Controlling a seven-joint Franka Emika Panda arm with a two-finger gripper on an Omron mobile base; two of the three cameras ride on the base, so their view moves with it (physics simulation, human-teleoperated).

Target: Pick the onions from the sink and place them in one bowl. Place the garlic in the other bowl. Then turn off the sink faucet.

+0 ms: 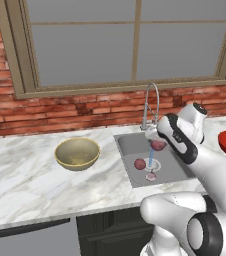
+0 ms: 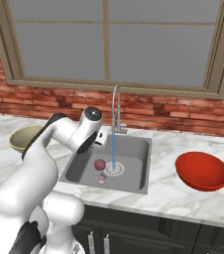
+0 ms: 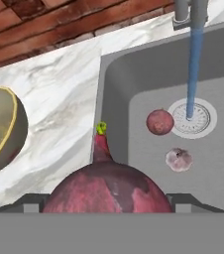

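My gripper is shut on one onion, held above the left part of the sink. In the hand view that onion bulges between the jaws at the bottom, its stem over the sink's left rim. A second onion lies on the basin floor beside the drain, with the pale garlic close to it. Water runs from the sink faucet onto the drain. The yellowish-tan bowl stands on the counter left of the sink. The red bowl stands to the right.
Behind the marble counter run a brick wall and a window. The faucet's arched spout and its water stream stand just right of the hand. Dark cabinets lie below the counter's front edge.
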